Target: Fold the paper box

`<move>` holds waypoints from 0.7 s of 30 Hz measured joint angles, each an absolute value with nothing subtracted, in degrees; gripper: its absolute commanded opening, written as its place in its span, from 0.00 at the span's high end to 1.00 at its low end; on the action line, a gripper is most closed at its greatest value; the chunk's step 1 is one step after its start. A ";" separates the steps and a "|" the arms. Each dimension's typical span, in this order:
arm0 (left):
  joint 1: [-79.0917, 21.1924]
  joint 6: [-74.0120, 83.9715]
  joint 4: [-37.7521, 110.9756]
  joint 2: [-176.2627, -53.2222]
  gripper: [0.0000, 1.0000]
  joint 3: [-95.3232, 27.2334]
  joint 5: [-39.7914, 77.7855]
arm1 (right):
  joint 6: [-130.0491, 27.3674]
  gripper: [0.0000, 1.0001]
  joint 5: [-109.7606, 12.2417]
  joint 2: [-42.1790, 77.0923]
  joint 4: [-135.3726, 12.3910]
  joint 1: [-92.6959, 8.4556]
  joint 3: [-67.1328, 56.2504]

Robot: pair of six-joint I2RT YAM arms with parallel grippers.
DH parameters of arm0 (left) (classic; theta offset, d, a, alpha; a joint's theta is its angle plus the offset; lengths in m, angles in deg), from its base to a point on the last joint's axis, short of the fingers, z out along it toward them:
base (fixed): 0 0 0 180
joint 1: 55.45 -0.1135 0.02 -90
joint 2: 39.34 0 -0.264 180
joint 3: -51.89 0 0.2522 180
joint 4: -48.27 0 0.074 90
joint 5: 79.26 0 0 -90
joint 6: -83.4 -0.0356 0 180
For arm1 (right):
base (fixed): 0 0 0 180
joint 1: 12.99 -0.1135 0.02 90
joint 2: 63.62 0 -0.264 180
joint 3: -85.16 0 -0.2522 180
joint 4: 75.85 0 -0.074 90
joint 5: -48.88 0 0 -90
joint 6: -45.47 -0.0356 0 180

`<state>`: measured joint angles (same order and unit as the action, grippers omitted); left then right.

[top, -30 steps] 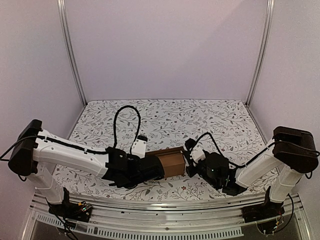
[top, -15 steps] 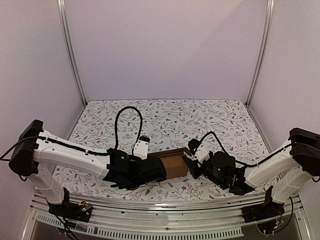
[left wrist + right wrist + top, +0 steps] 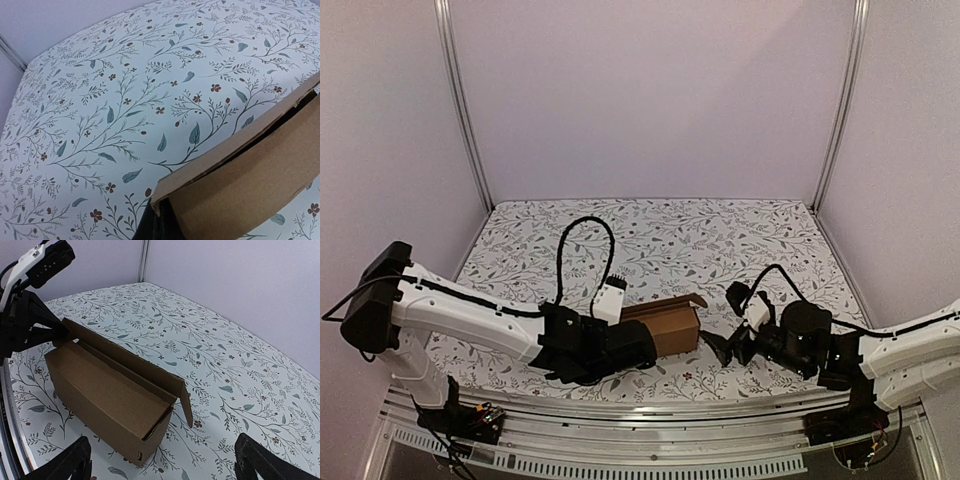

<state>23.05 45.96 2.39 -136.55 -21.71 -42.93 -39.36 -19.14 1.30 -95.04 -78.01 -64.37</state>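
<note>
The paper box (image 3: pixel 670 328) is a long brown cardboard box lying on the flowered table, a little right of the left arm. In the right wrist view the paper box (image 3: pixel 107 400) is open on top. Its lid flap stands up along the far side, with a small tab hanging at the near end. My left gripper (image 3: pixel 632 342) is shut on the box's left end. Its dark fingers (image 3: pixel 159 227) press together under a cardboard edge (image 3: pixel 240 175). My right gripper (image 3: pixel 725 348) stands wide open just right of the box, touching nothing, with its fingertips (image 3: pixel 70 460) clear of the box's end.
A floral cloth (image 3: pixel 720 240) covers the table. Pale walls with metal posts (image 3: pixel 465 110) close in the back and sides. A metal rail (image 3: pixel 650 420) runs along the front edge by the arm bases.
My right gripper has opened and pulled back to the right, away from the box's end. The box has shifted slightly right with the left arm, and its lid flap now stands up.
</note>
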 measured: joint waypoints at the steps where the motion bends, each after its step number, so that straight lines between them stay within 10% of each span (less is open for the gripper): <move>1: 23.05 45.28 2.91 -136.50 1.00 -21.47 -42.93 | -39.42 0.01 -20.37 0.60 -94.20 -77.37 -64.65; 21: 23.07 40.36 8.27 -135.65 1.00 -19.30 -42.34 | -39.01 0.01 -42.88 28.67 -115.19 -63.71 -63.95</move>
